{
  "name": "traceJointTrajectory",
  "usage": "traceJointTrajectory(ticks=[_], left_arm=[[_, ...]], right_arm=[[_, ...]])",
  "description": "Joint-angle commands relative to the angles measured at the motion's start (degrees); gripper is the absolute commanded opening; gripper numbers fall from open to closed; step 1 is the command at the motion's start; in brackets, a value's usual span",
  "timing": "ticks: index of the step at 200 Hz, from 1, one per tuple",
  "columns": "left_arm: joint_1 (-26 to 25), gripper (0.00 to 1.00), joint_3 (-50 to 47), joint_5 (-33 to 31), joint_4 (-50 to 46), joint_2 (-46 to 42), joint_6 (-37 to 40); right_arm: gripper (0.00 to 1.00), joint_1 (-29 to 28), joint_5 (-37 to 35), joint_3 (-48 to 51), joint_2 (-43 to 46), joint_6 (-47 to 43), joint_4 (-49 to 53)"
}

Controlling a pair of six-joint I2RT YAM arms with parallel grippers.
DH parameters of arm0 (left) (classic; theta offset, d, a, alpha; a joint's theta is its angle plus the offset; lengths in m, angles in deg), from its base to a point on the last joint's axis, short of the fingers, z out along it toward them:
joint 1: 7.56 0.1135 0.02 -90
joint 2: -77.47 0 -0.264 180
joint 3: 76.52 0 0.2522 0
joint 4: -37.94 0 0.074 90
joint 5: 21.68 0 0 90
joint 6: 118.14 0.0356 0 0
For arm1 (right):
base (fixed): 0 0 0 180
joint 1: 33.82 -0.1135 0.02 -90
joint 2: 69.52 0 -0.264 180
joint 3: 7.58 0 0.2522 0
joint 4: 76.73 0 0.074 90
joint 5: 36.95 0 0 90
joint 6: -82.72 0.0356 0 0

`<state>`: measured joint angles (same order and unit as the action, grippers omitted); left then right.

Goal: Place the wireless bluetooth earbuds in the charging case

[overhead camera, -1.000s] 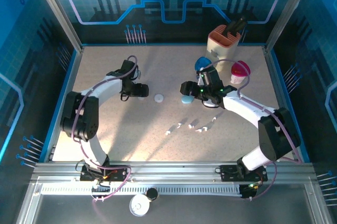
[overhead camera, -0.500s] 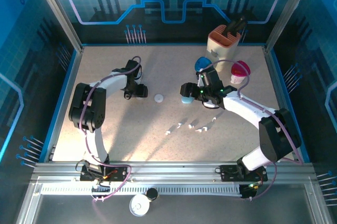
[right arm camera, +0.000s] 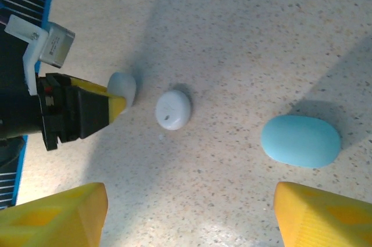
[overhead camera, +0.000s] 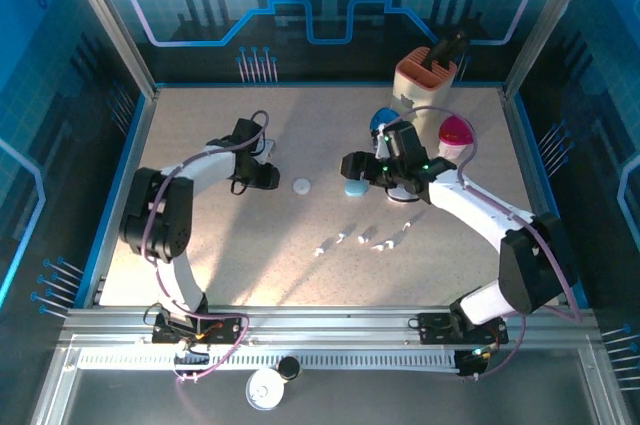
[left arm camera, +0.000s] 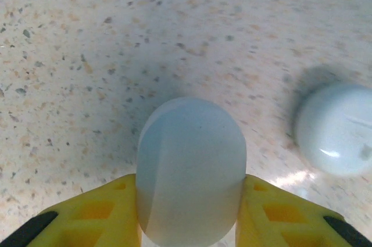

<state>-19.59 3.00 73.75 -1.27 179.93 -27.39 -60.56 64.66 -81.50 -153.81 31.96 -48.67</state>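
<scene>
My left gripper (left arm camera: 190,200) is shut on a pale pebble-shaped charging case (left arm camera: 190,168), its yellow fingers (left arm camera: 102,215) pressed against both sides just above the table. In the top view the left gripper (overhead camera: 272,173) sits left of centre. A second white case (left arm camera: 337,128) (overhead camera: 302,185) lies to its right. A blue case (right arm camera: 300,140) (overhead camera: 355,187) lies further right, in front of my right gripper (right arm camera: 189,218) (overhead camera: 352,167), which hovers open with nothing between its fingers. Several tiny white earbuds (overhead camera: 365,236) lie scattered on the table nearer the front.
An orange-and-white holder (overhead camera: 428,80) stands at the back right, with a blue cup (overhead camera: 383,122) and a pink cup (overhead camera: 455,133) close by. Another white case (overhead camera: 402,195) lies under the right arm. Blue walls (overhead camera: 125,175) border the table.
The left gripper's jaws have closed onto the pale case, and that arm's elbow has shifted. The right arm has barely moved and stays open.
</scene>
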Motion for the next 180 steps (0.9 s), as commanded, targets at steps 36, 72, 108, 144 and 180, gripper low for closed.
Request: traceJointTrajectory(ticks=[36, 72, 108, 144, 180], left_arm=[[0.2, 0.38, -11.8, 20.6, 17.7, -17.6, 18.3], [-0.8, 0.36, -13.6, 29.1, 21.4, -22.7, 21.2], [-5.2, 0.38, -11.8, 31.3, 18.8, -24.9, 26.6], [-7.5, 0.40, -11.0, 32.0, 18.1, -25.7, 29.4], [-8.4, 0.40, -10.7, 32.3, 18.3, -26.1, 30.3]], right_arm=[[0.74, -1.0, 10.0, -8.4, 0.9, -1.6, 10.1], [0.74, -1.9, 16.6, -11.6, -1.2, 0.4, 11.1], [0.74, -3.7, 20.0, -15.4, -5.0, 0.9, 12.1], [0.74, -5.0, 20.9, -18.1, -7.6, 1.0, 12.3], [0.62, -5.2, 21.5, -18.8, -8.9, 1.2, 12.5]])
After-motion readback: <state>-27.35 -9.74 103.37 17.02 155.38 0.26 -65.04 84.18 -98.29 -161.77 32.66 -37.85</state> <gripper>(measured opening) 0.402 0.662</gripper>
